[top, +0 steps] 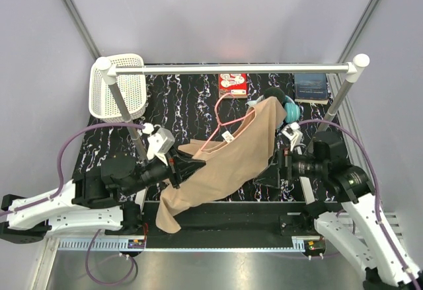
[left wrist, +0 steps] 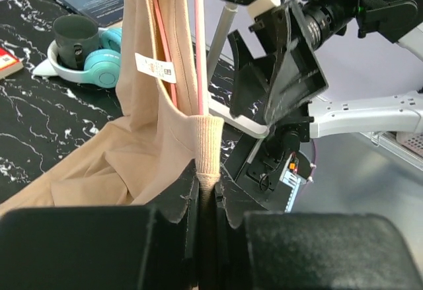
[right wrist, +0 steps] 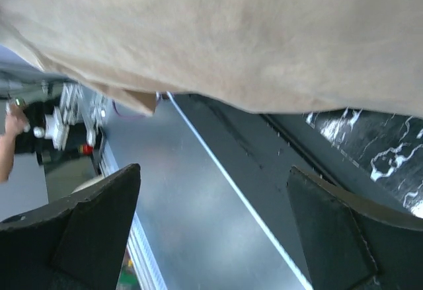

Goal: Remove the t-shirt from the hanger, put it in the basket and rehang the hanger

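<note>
**Collar pinched, shirt not yet off the wire**

The plain tan-beige soft fabric t-shirt (top: 228, 161) is only partly freed. It drapes from the middle of the black marbled worktop (top: 178, 98) down over the near edge. The thin pink-red wire hanger (top: 223, 115) is threaded in at its neck. The hook and the upper parts of both sloping sides of the wire stand bare behind the collar, below the white metal rail (top: 231, 69) and apart from it. The rest of the wire runs under the cloth. Judged from this, the neck has been caught but the fabric has yet to be drawn clear of both shoulders of the wire.

The left arm reaches in from the left, its wrist turned toward the shirt's neck. The left pincer (left wrist: 208, 194) is narrow, clamped on the ribbed collar (left wrist: 210, 145) just beside the pink wire. The right arm is raised at the shirt's right edge, with the right pincer (right wrist: 211, 227) spread wide, holding nothing, the cloth just above its fingers (right wrist: 99, 220).
</note>
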You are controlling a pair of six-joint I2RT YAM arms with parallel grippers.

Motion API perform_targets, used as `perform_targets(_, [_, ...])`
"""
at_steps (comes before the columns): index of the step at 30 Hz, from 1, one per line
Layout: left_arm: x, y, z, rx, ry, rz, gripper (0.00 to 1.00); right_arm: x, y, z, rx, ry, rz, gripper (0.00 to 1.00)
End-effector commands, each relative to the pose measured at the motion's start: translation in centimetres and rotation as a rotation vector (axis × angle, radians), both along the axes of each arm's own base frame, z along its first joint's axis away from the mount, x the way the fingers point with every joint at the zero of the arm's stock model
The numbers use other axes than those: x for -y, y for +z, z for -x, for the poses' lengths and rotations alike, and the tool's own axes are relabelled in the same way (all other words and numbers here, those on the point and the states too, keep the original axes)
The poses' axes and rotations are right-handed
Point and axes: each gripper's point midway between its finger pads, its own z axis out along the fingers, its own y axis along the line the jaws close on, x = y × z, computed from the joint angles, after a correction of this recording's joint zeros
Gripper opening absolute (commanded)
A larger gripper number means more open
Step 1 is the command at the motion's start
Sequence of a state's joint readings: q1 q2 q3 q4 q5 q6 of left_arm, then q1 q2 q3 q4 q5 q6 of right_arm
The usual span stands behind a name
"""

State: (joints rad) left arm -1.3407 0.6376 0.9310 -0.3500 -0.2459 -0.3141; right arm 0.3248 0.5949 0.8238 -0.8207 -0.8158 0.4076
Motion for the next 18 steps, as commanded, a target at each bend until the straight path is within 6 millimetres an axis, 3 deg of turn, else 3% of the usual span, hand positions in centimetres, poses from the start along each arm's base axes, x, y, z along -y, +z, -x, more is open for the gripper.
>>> perform_targets(1, [0.1,0.7,-1.1,-0.059,0.081,0.065,0.0,-1.1,-0.8,-0.5,0.019,0.028,0.106,1.0])
perform_targets(4, [-0.5,-1.0,-1.7,-0.111,0.14,0.023,0.0,-2.8,0.6,-1.0,0.09,0.023,0.108,1.0])
perform_targets(10, [-1.2,-2.4,-1.8,-0.172,0.174,0.007,0.0,-7.0,3.2,-2.8,0.186,0.03,0.098,1.0])
perform_targets(13, [-1.7,-3.5,-1.9,-0.209,0.201,-0.002,0.0,-7.9,4.9,-4.4,0.26,-0.022,0.119,1.0])
perform_targets(18, [-1.7,-4.9,-1.6,-0.256,0.206,-0.007,0.0,-9.2,10.3,-5.9,0.408,-0.092,-0.001,1.0])
